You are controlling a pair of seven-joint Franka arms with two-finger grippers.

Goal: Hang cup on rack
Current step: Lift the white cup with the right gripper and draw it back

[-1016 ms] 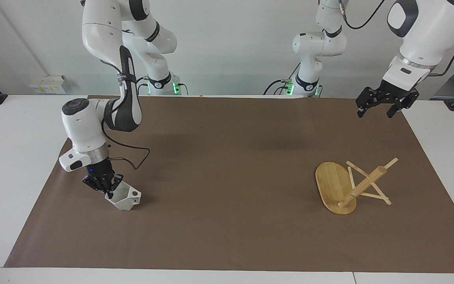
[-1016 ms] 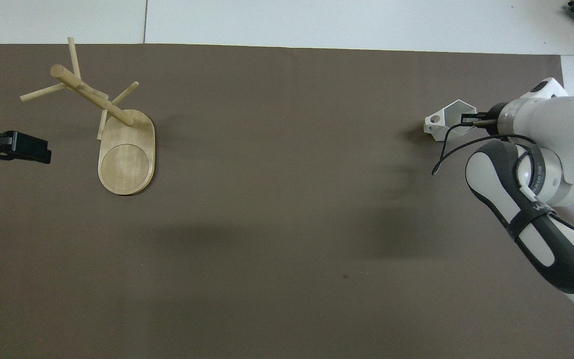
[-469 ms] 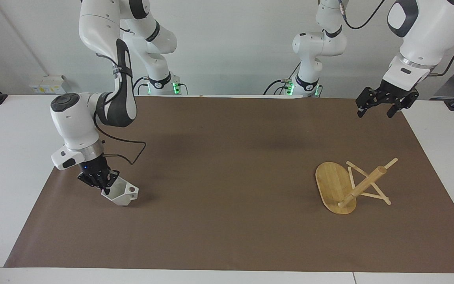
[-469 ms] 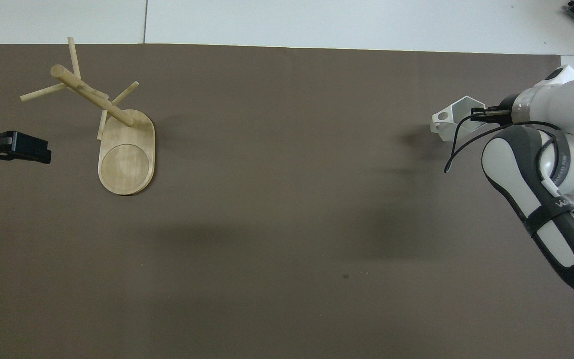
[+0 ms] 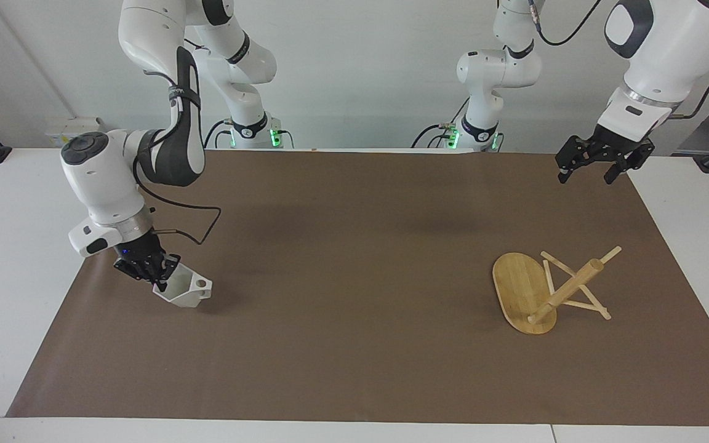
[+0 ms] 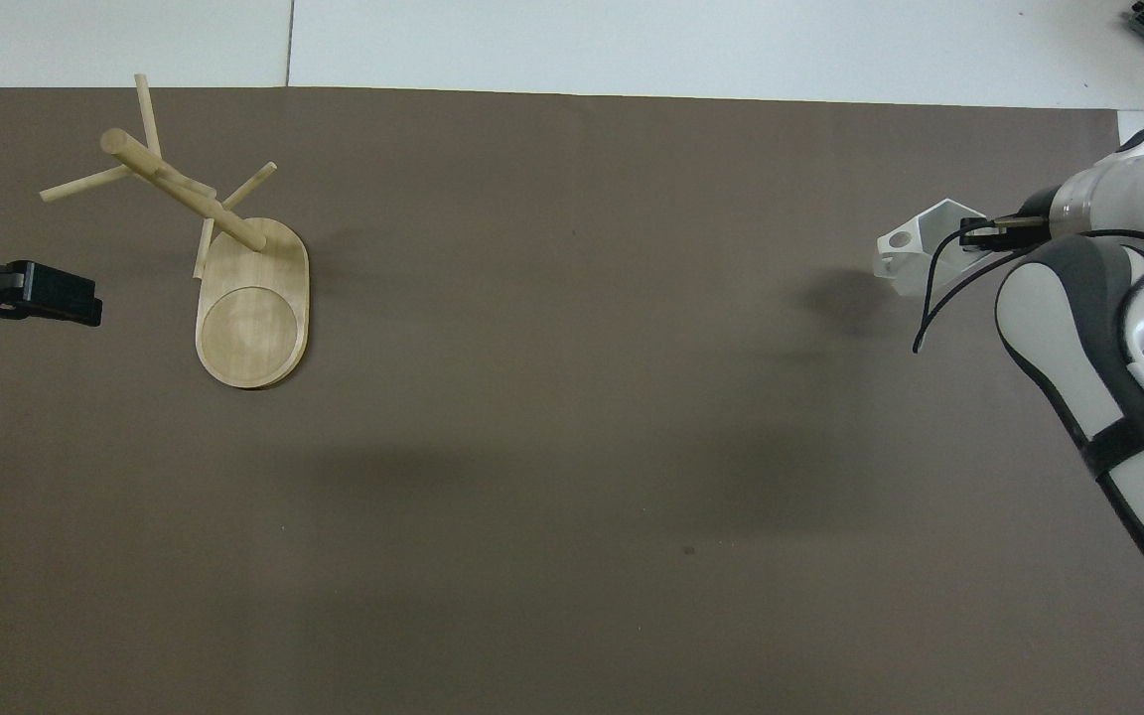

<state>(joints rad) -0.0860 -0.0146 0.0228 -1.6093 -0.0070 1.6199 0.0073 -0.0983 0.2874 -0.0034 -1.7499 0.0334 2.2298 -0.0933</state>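
Facing view, cup: the cup (image 5: 183,291) is held by its rim, tilted, in the closed right gripper (image 5: 156,274), clear of the brown mat (image 5: 354,258).
Facing view, rack: the rack (image 5: 542,289) stands untouched at the left arm's end; hanging is not yet done.
Facing view, left gripper: the left gripper (image 5: 594,166) is parked, fingers spread, empty.
Overhead view, room: bare mat is seen between cup (image 6: 920,243) and rack (image 6: 219,248); the cup is near the mat's edge.

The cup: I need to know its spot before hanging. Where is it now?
The cup hangs tilted in the right tool, just above the brown mat at the right arm's end, away from the rack.
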